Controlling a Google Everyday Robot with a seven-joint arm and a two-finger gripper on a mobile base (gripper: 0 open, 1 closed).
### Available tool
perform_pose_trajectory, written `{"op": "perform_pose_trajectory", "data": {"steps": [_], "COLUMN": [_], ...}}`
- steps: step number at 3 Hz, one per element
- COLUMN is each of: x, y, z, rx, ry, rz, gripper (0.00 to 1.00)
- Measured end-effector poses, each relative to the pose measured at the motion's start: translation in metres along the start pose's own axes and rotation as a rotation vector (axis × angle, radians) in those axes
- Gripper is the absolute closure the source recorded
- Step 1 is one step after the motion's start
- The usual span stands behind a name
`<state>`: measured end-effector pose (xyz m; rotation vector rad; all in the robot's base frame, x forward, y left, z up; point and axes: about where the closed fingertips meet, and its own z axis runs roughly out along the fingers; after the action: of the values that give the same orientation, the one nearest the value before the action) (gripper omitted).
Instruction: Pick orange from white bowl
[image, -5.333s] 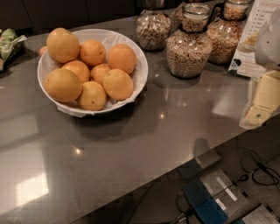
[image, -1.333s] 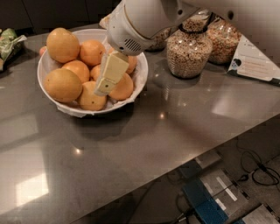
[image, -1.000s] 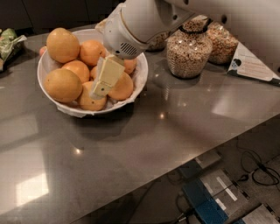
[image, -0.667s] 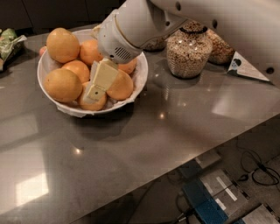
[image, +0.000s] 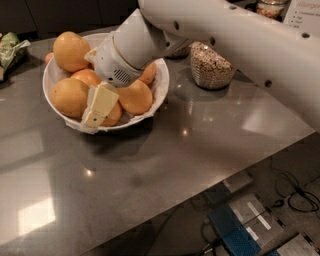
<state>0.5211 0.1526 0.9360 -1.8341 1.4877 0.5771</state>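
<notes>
The white bowl (image: 161, 95) stands at the back left of the grey counter, full of round fruit. Two large pale oranges lie in it, one at the back left (image: 70, 50) and one at the front left (image: 69, 96). Smaller, deeper-orange fruits (image: 135, 97) fill the middle and right. My gripper (image: 96, 114) reaches down into the front of the bowl. It sits just right of the front-left orange and covers a small fruit (image: 114, 116) behind it. The thick white arm (image: 210, 30) hides the back of the bowl.
A glass jar of grains (image: 210, 65) stands right of the bowl, partly under the arm. A green packet (image: 11, 47) lies at the far left edge. The counter's edge runs diagonally at the front right, with floor, cables and a blue box (image: 235, 232) below.
The arm came in from the right and now spans the bowl. The gripper has slid left and lower, toward the bowl's front rim beside the front-left orange.
</notes>
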Motion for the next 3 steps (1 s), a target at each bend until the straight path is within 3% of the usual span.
{"op": "perform_pose_trajectory", "data": {"steps": [3], "x": [-0.003], "y": [0.001], "z": [0.011], "rx": [-0.014], "ry": [-0.026], "rz": [-0.011], "gripper": [0.0]}}
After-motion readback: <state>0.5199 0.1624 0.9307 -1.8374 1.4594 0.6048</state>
